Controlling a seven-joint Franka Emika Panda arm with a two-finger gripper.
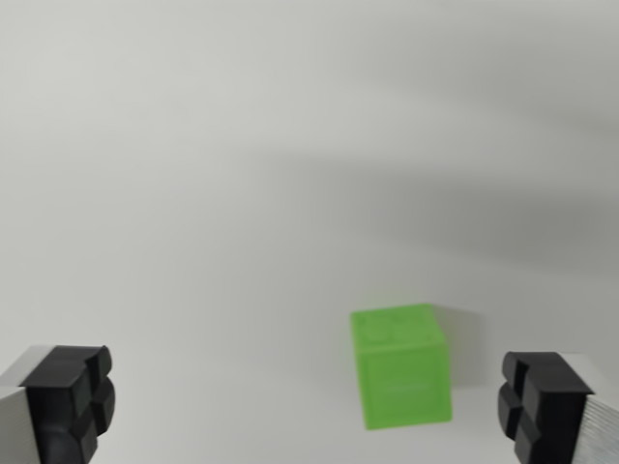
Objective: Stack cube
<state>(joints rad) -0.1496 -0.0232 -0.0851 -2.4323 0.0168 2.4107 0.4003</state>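
A green cube (pixel 400 365) sits on a plain white table (pixel 242 193), low in the wrist view and right of centre, with its top face and one side face showing (faint round marks can be made out on the top, though the picture is too soft to read them). The gripper (pixel 309 406) stands wide open above the table — its two black fingers sit in the bottom corners, one (pixel 73 401) at the wrist view's left and the other (pixel 542 406) at the wrist view's right, each backed by a pale grey block. Nothing is held between them. The cube lies between the fingers but off to one side: near the right finger with a clear strip of table between, and well apart from the left one. It rests flat and slightly turned, so its edges run a little askew to the frame. A broad soft shadow crosses the far table — darker toward the right. The cube casts a small shadow of its own to its right.
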